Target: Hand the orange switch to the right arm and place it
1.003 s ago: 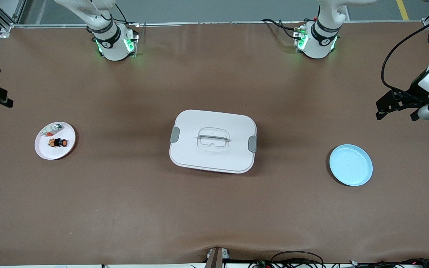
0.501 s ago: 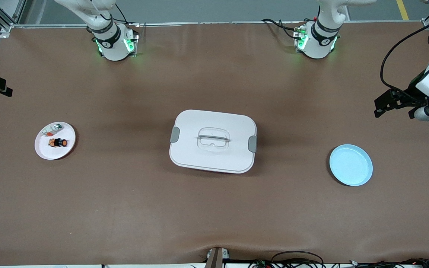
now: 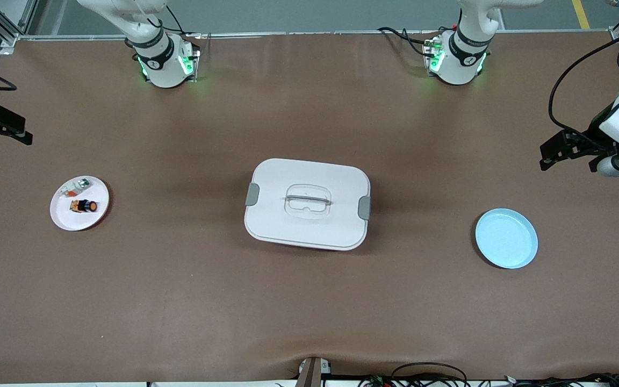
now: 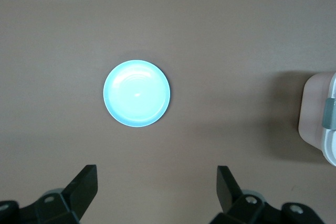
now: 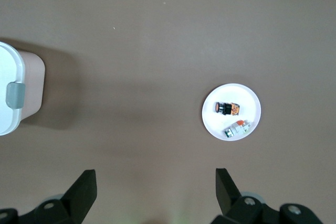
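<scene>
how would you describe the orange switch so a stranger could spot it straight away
Start at the big white lidded box mid-table, then look toward the right arm's end for the small white plate. Of the two parts on it, the orange switch is the black one with the round orange cap, lying nearer the front camera than the white-and-silver part.

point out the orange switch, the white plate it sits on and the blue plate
orange switch [image 3: 84, 206], front view, on its black middle
white plate [image 3: 94, 215], front view, on a bare part near its rim
blue plate [image 3: 506, 238], front view, on its bare inner floor

Orange-and-black switch [image 3: 84, 206], white plate [image 3: 98, 214], pale blue plate [image 3: 506, 238], brown table [image 3: 180, 295]
</scene>
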### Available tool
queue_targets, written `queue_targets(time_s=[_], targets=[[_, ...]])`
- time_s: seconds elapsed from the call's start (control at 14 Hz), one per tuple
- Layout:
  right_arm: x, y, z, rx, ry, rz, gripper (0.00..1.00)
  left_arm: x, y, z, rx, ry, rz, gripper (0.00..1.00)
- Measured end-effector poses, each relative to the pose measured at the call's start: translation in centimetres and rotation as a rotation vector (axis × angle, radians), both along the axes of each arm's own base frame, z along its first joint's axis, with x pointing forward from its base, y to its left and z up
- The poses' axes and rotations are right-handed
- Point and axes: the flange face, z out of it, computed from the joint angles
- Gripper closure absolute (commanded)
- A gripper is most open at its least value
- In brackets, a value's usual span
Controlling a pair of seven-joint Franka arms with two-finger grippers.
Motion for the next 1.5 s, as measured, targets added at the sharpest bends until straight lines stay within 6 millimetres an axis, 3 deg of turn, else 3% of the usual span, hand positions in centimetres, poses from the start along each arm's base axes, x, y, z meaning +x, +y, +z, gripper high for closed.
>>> queue_targets(time_s=[0.29, 0.72, 1.5], targets=[[-0.5, -0.2, 0.8, -0.014, -0.015, -0.011, 0.0, 0.1, 0.0, -0.2, 0.0, 0.004, 0.001, 0.0], [-0.9, -1.4, 0.1, -0.009, -0.01, -0.031, 0.0, 0.1, 0.1, -0.2, 0.0, 0.004, 0.001, 0.0], [-4.8, -0.7, -0.7, -0.005, -0.021, -0.019, 0.0, 0.1, 0.1, -0.2, 0.0, 0.004, 0.002, 0.0]])
